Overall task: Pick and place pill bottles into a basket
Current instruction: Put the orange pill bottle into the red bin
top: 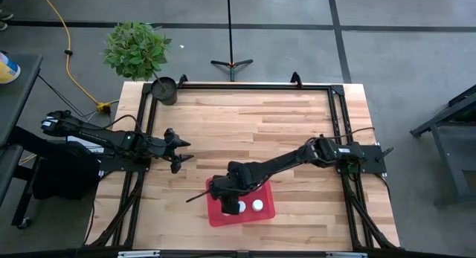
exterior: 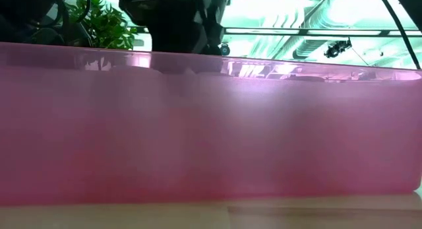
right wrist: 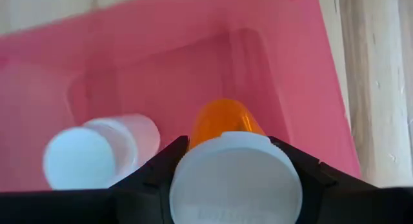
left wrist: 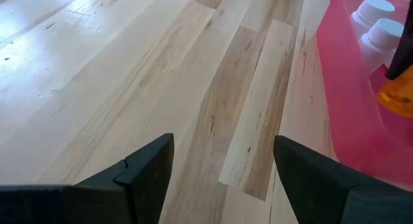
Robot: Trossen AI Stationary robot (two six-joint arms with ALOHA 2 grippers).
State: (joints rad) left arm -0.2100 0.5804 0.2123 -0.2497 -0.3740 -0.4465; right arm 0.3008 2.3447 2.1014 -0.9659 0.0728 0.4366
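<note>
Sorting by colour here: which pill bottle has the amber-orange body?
The amber bottle, held in the right claw above the red basket. The other bottles in view inside the basket look pale with white caps.

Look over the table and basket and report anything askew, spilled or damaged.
Nothing stands out. The right gripper holds an orange pill bottle by its white cap over the red basket, where two white-capped bottles already stand upright. The left gripper waits open over bare table. No spill or damage visible.
</note>
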